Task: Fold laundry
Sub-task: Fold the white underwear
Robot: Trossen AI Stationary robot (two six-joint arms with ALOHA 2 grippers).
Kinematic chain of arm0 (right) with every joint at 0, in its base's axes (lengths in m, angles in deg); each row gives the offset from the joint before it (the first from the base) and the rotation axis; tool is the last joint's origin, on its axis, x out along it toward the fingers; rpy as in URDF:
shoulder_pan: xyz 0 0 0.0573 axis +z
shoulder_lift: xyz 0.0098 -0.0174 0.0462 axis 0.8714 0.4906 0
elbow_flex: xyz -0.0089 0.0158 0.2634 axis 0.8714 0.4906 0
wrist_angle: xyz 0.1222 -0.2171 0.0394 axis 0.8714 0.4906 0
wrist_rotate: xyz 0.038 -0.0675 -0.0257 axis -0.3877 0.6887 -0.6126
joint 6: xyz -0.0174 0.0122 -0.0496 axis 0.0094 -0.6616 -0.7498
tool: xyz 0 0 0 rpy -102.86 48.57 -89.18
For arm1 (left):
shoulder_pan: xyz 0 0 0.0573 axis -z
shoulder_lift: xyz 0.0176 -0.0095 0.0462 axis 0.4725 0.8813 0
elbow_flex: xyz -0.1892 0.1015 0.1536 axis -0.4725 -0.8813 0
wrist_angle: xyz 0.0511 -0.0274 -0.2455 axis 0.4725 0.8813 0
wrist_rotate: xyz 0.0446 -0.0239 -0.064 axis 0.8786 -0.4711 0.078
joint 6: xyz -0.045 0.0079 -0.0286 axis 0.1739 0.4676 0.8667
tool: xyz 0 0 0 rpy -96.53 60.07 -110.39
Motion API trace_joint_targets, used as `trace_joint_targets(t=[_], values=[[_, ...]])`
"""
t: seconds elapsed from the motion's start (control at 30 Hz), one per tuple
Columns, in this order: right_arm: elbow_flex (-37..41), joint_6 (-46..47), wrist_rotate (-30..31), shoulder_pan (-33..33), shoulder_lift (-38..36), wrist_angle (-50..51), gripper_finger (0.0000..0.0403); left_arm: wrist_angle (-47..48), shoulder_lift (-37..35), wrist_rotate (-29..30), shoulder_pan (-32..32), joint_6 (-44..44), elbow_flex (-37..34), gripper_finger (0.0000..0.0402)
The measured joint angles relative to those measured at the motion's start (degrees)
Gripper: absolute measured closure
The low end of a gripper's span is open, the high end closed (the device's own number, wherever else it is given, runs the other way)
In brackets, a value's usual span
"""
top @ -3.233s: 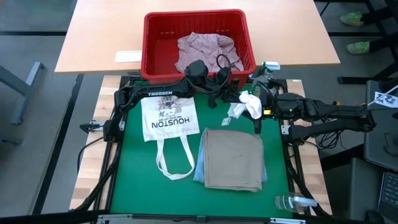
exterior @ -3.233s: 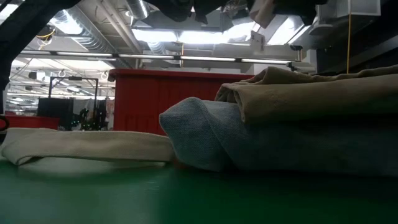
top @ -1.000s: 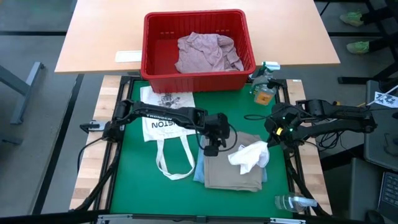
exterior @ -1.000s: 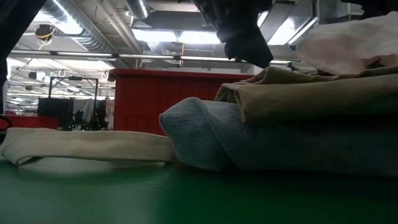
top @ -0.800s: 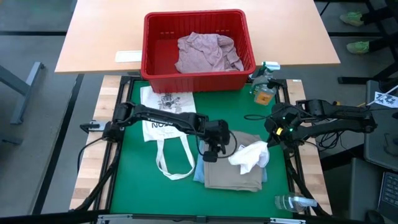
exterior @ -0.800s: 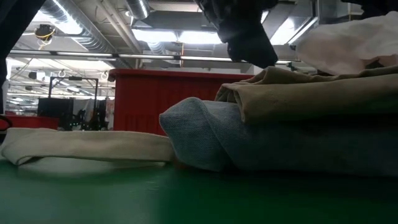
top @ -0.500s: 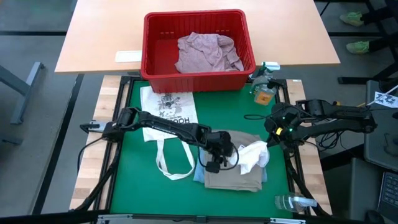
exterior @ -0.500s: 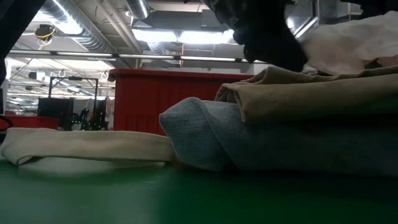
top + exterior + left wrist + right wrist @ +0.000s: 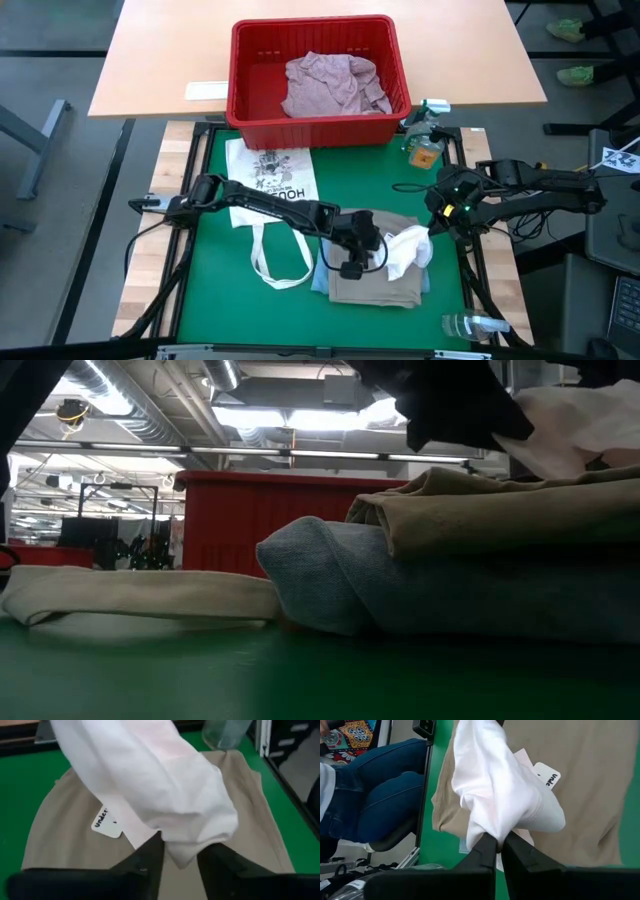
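The right gripper (image 9: 497,845) was pinched shut on a bunched white garment (image 9: 405,250) at the centre right of the high view, over the folded tan cloth (image 9: 375,285). The left gripper (image 9: 177,857) stood partly open, its fingers straddling the garment's lower fold; contact could not be confirmed. Blue denim (image 9: 330,575) lay beneath the tan cloth. A paper tag (image 9: 106,822) was partly covered. A pink-mauve shirt (image 9: 330,85) lay crumpled in the red basket (image 9: 245,70).
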Motion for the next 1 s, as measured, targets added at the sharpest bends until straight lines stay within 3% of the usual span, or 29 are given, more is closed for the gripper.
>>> trace_joint_targets(t=[0.17, 0.3, 0.47, 0.8, 0.9, 1.0], values=[[0.0, 3.53, -2.99, 0.02, -0.01, -0.37, 0.0386, -0.77, -0.55, 0.4, 0.04, 5.59, 0.0, 0.0389], [0.0, 8.23, -5.04, 2.42, -0.22, -3.28, 0.0391, -0.54, -3.03, 0.23, 0.9, 7.94, 0.0, 0.0397], [0.0, 16.61, -4.35, 12.9, -0.25, -12.07, 0.0394, -0.21, -6.87, -0.03, 3.44, 8.24, 0.01, 0.0399], [0.0, 29.48, 17.67, 39.2, 3.06, -27.01, 0.0397, 0.25, -8.48, -1.12, 11.2, 16.37, 0.02, 0.0401], [0.0, 31.72, 23.58, 45.11, 6.42, -30.34, 0.0391, 0.0, -8.48, 1.41, 13.76, 17.05, 0.02, 0.0401], [0.0, 31.82, 24.91, 48.97, 11.17, -34.65, 0.0391, -0.14, -8.48, 4.71, 16.33, 18.02, 0.02, 0.0401]])
